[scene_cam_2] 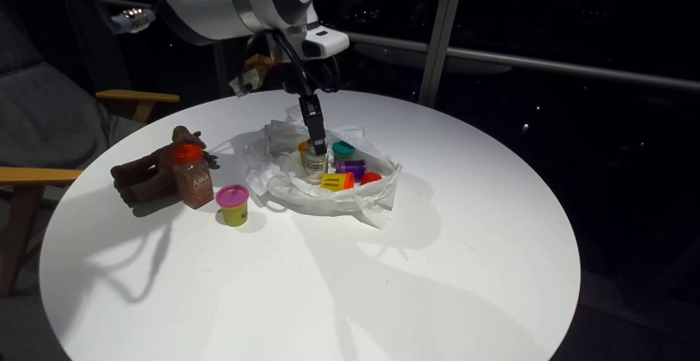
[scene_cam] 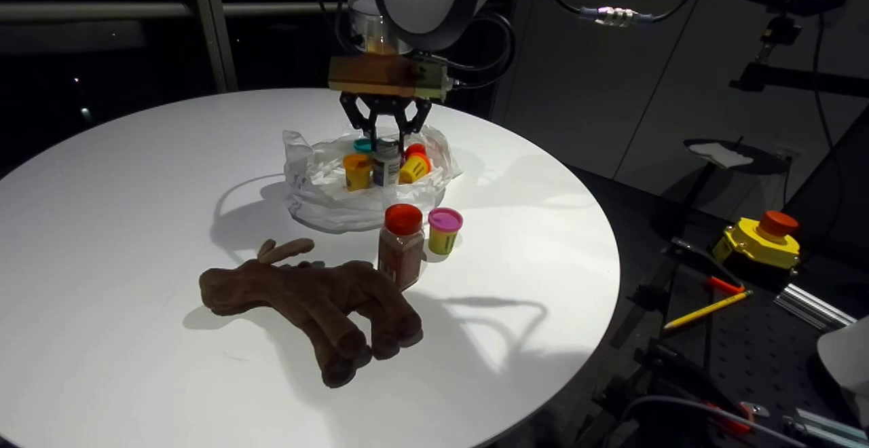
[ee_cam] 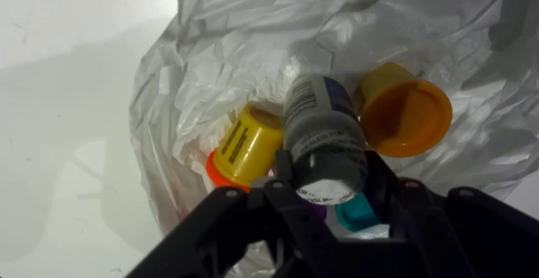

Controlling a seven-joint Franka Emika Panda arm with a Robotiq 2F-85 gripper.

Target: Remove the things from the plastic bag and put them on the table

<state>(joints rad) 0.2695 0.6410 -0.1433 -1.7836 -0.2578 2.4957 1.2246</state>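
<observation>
One small labelled bottle (ee_cam: 324,113), nearly upright inside the crinkled plastic bag (scene_cam_2: 306,199), between the orange-lidded tub (ee_cam: 406,118) and the tilted yellow tub (ee_cam: 248,143). Held from directly above by the gripper (scene_cam: 387,153), with the fingers (scene_cam_2: 315,126) closed on two opposite sides of the cap, apparently pinching it; not possible to tell how firmly, nor whether resting on the bag floor. Probably light to lift and stiff in the wall, so ready for a moderate squeeze, but smooth and round, therefore perhaps slippery and inclined to turn. Better to take hold somewhat lower, on the labelled body, and to raise slowly, straight up, without dragging the thin, soft bag or pushing the teal-lidded tub (ee_cam: 358,215). Next, to carry over the rim and set on the table (scene_cam: 102,265), perhaps near the red-lidded spice jar (scene_cam: 400,254) and the pink-lidded tub (scene_cam: 442,236), already standing outside. As for the plush animal (scene_cam: 319,288), lying there also: soft, yielding, easy to grasp almost anywhere. For tubs remaining inside: advisable to grip across the rigid side, not by the lid.
</observation>
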